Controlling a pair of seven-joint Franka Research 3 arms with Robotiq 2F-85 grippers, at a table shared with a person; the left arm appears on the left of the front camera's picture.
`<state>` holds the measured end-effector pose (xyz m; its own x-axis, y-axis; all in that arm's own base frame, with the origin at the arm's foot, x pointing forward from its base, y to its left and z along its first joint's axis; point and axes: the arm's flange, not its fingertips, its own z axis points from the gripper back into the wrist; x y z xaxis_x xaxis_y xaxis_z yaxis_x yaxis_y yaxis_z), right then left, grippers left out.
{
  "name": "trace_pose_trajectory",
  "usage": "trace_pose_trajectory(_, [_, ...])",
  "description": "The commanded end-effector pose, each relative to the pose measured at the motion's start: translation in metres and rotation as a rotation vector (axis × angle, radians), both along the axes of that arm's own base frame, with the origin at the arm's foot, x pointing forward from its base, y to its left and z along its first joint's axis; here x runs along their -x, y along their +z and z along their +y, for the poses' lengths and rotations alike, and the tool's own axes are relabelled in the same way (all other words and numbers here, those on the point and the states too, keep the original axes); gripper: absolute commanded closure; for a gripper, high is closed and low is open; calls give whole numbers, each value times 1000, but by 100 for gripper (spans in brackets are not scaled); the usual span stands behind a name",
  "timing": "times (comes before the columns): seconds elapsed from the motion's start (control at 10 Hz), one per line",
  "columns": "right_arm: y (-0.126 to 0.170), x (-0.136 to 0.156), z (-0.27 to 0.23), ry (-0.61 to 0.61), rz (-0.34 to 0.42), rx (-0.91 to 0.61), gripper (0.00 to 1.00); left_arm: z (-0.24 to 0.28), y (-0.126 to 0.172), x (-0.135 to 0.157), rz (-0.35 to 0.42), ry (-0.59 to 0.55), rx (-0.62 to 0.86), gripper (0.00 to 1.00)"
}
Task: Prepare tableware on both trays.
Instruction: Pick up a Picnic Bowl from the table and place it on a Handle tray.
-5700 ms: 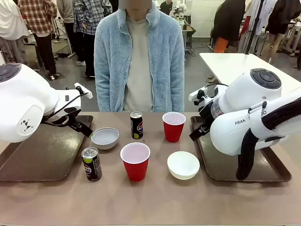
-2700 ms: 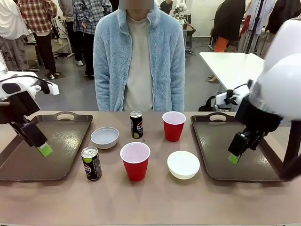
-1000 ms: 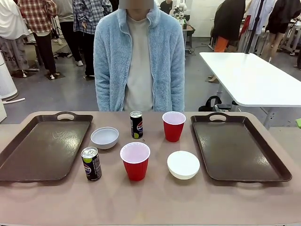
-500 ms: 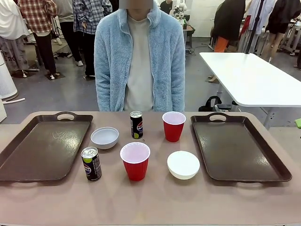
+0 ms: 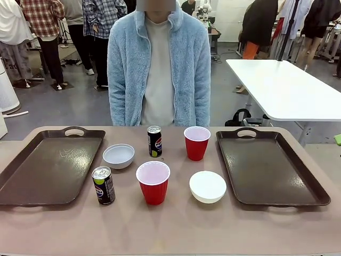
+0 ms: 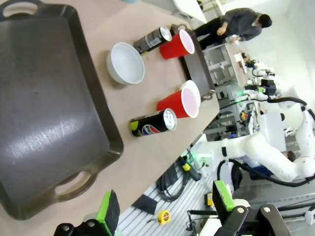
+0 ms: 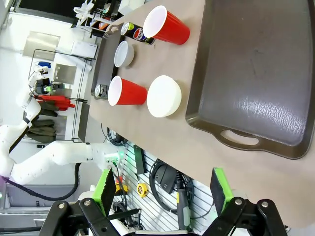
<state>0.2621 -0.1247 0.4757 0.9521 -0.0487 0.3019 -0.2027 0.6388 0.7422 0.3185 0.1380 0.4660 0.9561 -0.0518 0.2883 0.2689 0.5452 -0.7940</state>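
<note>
All the tableware stands on the bare table between the two brown trays, the left tray [image 5: 48, 165] and the right tray [image 5: 272, 165]. One red cup [image 5: 153, 184] is near the middle front and another red cup [image 5: 196, 143] is farther back. A white bowl [image 5: 119, 156] sits by the left tray and a second white bowl [image 5: 208, 186] by the right tray. One black can [image 5: 104, 185] is front left and the other can [image 5: 154, 141] at the back. My left gripper [image 6: 165, 204] hangs open off the near edge by the left tray [image 6: 44, 113]. My right gripper [image 7: 161, 189] hangs open by the right tray [image 7: 261, 73].
A person in a pale blue fleece jacket [image 5: 159, 69] stands at the far side, hands out of sight. A white table [image 5: 282, 85] stands behind at the right. The other arm [image 6: 256, 152] shows far off in the left wrist view.
Both arms, which hung over the trays earlier, have drawn back out of the front view. The cups, bowls and cans have not moved.
</note>
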Motion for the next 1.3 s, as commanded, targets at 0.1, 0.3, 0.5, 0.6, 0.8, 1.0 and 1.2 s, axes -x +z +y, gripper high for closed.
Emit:
trace_pose_trajectory(0.1, [-1,-2,1,4,1,-2,0,0,1,-2,-6,-2,14,0])
trace_pose_trajectory(0.3, [-1,-2,1,4,1,-2,0,0,1,-2,-6,-2,14,0])
trace_pose_trajectory(0.5, [-1,-2,1,4,1,-2,0,0,1,-2,-6,-2,14,0])
trace_pose_trajectory(0.6, [-1,-2,1,4,1,-2,0,0,1,-2,-6,-2,14,0])
trace_pose_trajectory(0.8, [-1,-2,1,4,1,-2,0,0,1,-2,-6,-2,14,0])
trace_pose_trajectory(1.0, [-1,-2,1,4,1,-2,0,0,1,-2,-6,-2,14,0])
trace_pose_trajectory(1.2, [-1,-2,1,4,1,-2,0,0,1,-2,-6,-2,14,0])
